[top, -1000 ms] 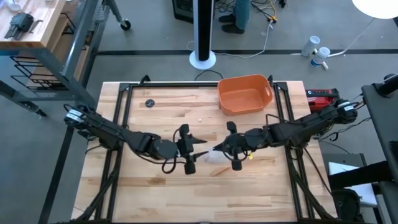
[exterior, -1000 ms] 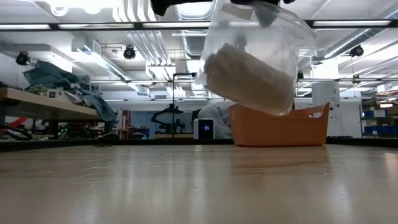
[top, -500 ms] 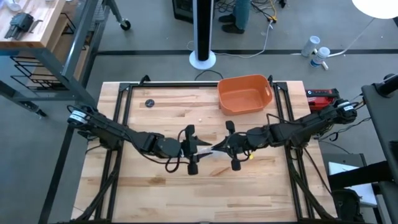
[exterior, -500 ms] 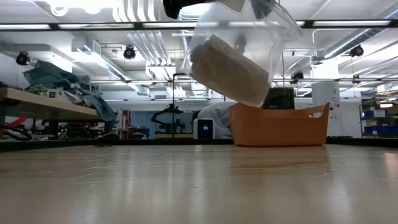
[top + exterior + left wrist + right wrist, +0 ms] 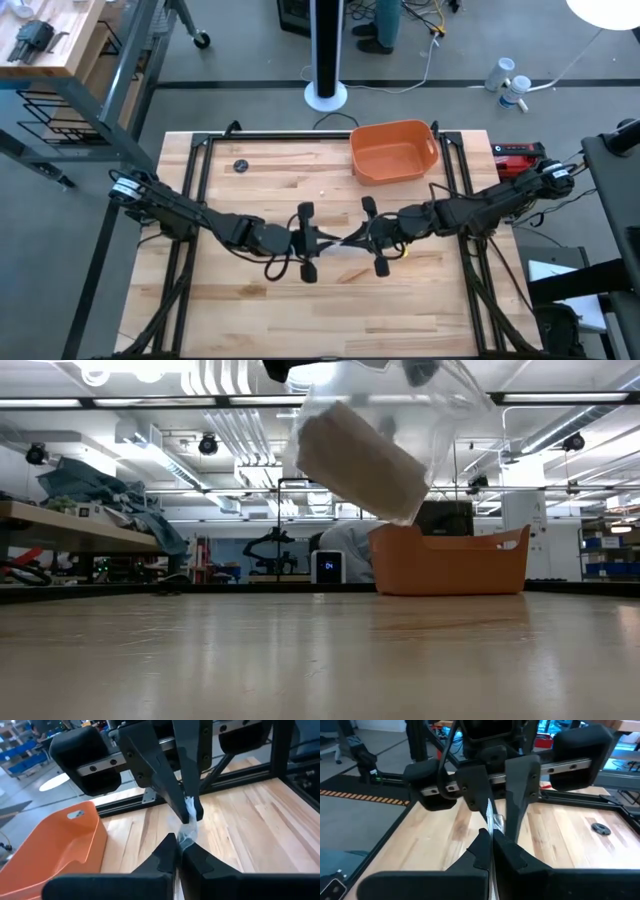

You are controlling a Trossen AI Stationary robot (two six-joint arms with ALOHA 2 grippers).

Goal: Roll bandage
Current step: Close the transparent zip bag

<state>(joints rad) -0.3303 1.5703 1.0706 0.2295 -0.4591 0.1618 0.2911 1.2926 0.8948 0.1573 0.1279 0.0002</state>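
wood: pale wooden table top [image 5: 250, 310] with a black metal frame around it
bandage: off-white soft cloth roll [image 5: 358, 462] sits inside a clear crinkly plastic bag [image 5: 440, 420] - it hangs tilted in the air above the table, not touching the wood, in the low view
where it is: over the middle of the table, between the two claws, in front of the orange tub
left gripper: the left gripper [image 5: 325, 240] reaches in from the left side - its two dark fingers [image 5: 165, 857] are pressed together and pinch the edge of the clear bag
right gripper: the right gripper [image 5: 352, 238] reaches in from the right side, and its dark fingers [image 5: 505, 852] are pressed together on the same bag edge, tip to tip with the other claw
how they meet: both claws touch the bag at nearly the same spot, one just beside the other
tub: orange plastic tub [image 5: 393, 150] with handle holes stands at the far side of the table, well apart from the claws
small thing: a small dark round disc [image 5: 240, 166] lies on the wood near the far left corner
beside the table: a red and black tool [image 5: 516, 152] lies just off the right edge
floor: a white round stand with a dark pole [image 5: 326, 92] is behind the table
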